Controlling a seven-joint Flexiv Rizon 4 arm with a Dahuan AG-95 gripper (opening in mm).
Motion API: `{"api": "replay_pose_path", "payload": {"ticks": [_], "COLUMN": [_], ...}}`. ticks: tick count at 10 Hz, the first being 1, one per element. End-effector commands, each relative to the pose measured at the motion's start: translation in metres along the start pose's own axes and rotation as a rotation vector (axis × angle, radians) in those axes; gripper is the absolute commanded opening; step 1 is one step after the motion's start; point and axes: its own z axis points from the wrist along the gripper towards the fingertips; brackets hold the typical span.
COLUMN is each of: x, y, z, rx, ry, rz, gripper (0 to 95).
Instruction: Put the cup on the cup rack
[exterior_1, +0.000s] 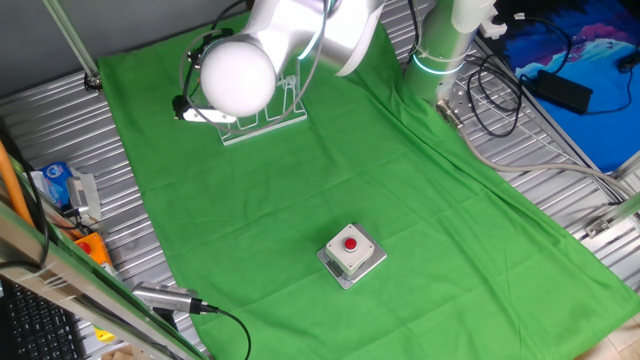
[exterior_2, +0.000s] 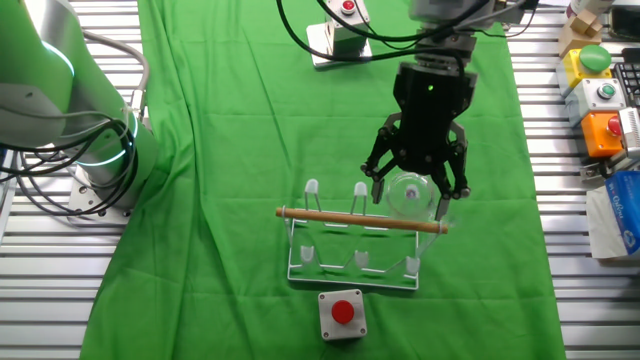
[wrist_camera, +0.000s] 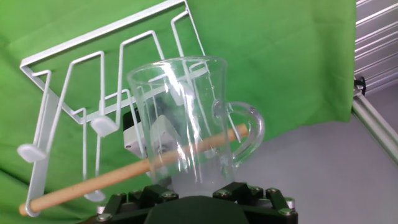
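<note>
Currently, my catalogue of the scene as I drive the arm from afar:

Gripper (exterior_2: 412, 193): it hangs over one end of the rack. I read the jaws as open around the cup's base; in the hand view the glass rises straight ahead of the hand.

Cup (wrist_camera: 186, 118): clear glass, let go, resting on the rack. Its open mouth points away from the hand and its handle sticks out to the right in the hand view.

Cup rack (exterior_2: 355, 250): white wire, standing on the green cloth (exterior_1: 420, 200), with its wooden top bar (exterior_2: 340, 217) crossing between me and the prongs.

Deciding relation: the cup's long axis runs along the fingers, mouth leading. In the hand view a capped prong shows through the glass, so I judge the mouth to be roughly lined up with an end prong. Whether the rim has passed over the tip I cannot tell.

Clearance: the bar lies just beside the cup wall and crosses in front of its lower half. I judge this the likeliest snag.

Bystanders: red-button box (exterior_1: 351, 255) sits well apart from the rack in one fixed view; a second one (exterior_2: 342, 313) is just beside the rack base.

Progress: late, I judge.
</note>
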Motion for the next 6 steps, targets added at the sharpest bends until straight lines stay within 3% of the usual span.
{"api": "replay_pose_path", "payload": {"ticks": [1, 4, 6], "x": [0.001, 0.010, 0.028], "y": [0.000, -0.004, -0.013], "z": [0.000, -0.006, -0.019], "rx": [-0.004, -0.031, -0.060], "ry": [-0.030, -0.077, -0.134], "rz": [0.019, 0.049, 0.093], "gripper": [76.0, 76.0, 76.0]}}
